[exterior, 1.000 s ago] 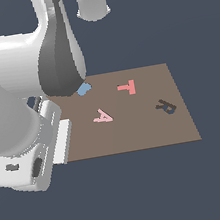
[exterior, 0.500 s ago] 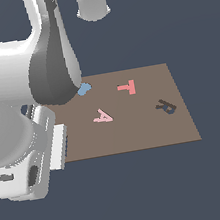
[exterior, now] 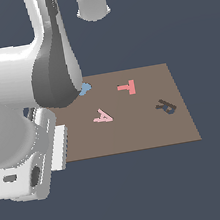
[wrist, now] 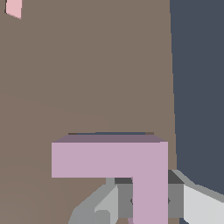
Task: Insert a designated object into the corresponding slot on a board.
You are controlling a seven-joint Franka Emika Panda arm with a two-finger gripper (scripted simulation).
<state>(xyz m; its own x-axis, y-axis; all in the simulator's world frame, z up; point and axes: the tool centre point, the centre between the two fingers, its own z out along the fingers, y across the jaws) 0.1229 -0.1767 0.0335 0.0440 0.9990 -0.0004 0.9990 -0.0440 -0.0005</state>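
Observation:
In the wrist view the lilac-purple L block point(wrist: 109, 159) fills the lower middle, just over the brown board point(wrist: 87, 78). My gripper point(wrist: 149, 202) is shut on its long arm, with grey fingers point(wrist: 117, 199) on either side. A thin dark strip of the slot point(wrist: 111, 133) shows just beyond the L's edge, near the board's edge. The rest of the slot is hidden. In the exterior view the board point(exterior: 136, 133) is in plain sight. My own arm point(exterior: 55, 75) hides the gripper and the L there. Only a small blue patch point(exterior: 85, 89) shows at the arm's edge.
On the board lie a salmon-red T point(exterior: 127, 87) and a pink A point(exterior: 103, 116), whose corner point(wrist: 14, 8) also shows in the wrist view. A dark R-shaped recess point(exterior: 166, 106) is toward the exterior view's right. The robot base point(exterior: 24, 162) stands at the top centre.
The arm has shifted slightly over the board's far-left corner. The letters and the board have not moved.

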